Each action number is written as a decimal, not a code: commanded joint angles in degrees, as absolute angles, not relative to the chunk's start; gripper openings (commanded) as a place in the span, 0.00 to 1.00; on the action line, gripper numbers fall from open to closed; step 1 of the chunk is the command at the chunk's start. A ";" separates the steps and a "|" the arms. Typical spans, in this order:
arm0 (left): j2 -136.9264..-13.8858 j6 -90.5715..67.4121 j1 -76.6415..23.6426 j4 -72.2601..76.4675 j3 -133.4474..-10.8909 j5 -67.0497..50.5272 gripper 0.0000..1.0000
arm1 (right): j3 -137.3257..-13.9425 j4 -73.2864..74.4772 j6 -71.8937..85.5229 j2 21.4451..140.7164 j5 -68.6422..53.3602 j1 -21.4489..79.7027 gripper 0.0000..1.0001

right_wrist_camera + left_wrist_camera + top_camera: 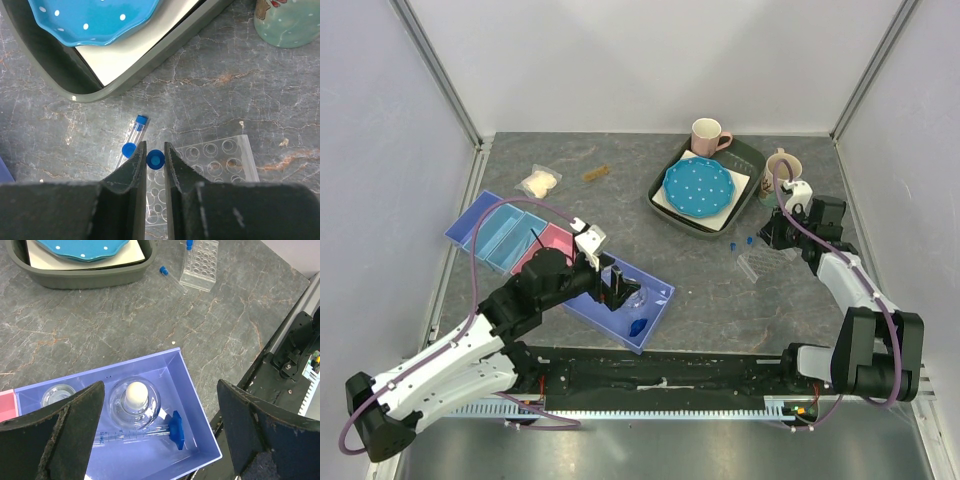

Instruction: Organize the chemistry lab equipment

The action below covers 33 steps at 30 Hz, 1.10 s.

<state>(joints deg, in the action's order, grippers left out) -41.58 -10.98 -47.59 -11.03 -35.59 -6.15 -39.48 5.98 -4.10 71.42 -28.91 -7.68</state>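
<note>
Blue tray (657, 308) seen from above holds some glassware while the bag (539, 182) lies loose; left wrist view, left gripper (160, 427) spread wide over a flask (135, 401) inside; right wrist view, right gripper (155, 150) pinches a capped tube (155, 160) at the rack (220, 160) edge, so I'd judge sorting about half done.

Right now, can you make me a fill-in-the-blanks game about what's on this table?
1. The right gripper is shut on a tube with a ____ cap.
2. The left gripper hangs ____ over the blue bin.
3. The plate in the dark tray is blue with white ____.
4. The mug in that tray is ____.
Missing words: blue, open, dots, pink.
</note>
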 commanded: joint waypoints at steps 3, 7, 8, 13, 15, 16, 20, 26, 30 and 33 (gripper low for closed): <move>-41.40 -11.34 -47.37 -9.84 -35.33 -5.80 1.00 | -39.99 1.23 -4.22 73.91 -30.50 -7.65 0.11; -42.54 -11.34 -47.37 -9.49 -35.42 -6.15 1.00 | -39.11 0.79 -5.45 74.18 -29.97 -7.12 0.11; -42.71 -11.34 -47.37 -9.49 -35.42 -6.15 1.00 | -38.85 0.53 -5.80 74.01 -29.71 -6.77 0.11; -42.89 -11.34 -47.37 -9.41 -35.24 -6.33 1.00 | -38.32 1.14 -7.64 73.30 -29.18 -6.59 0.13; -42.98 -11.34 -47.37 -9.14 -35.16 -6.42 1.00 | -37.88 1.84 -8.43 73.04 -29.97 -6.50 0.14; -43.15 -11.34 -47.37 -9.14 -35.24 -6.50 1.00 | -37.79 2.45 -9.31 72.95 -30.41 -6.42 0.15; -43.59 -11.34 -47.37 -8.96 -35.24 -7.03 1.00 | -37.71 3.95 -10.90 72.34 -31.99 -6.42 0.26; -43.42 -11.34 -47.37 -8.79 -35.16 -7.65 1.00 | -37.44 4.74 -11.34 68.65 -33.75 -6.50 0.34; -44.12 -11.16 -47.37 -8.18 -35.24 -8.61 1.00 | -37.27 5.36 -11.86 65.05 -35.24 -6.59 0.37; -45.17 -11.25 -47.37 -7.82 -35.59 -9.58 1.00 | -37.26 5.71 -12.39 62.41 -36.74 -6.85 0.41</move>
<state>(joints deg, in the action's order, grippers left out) -44.05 -10.98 -47.59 -10.39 -35.24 -7.11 -37.50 5.76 -10.59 66.17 -33.23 -6.59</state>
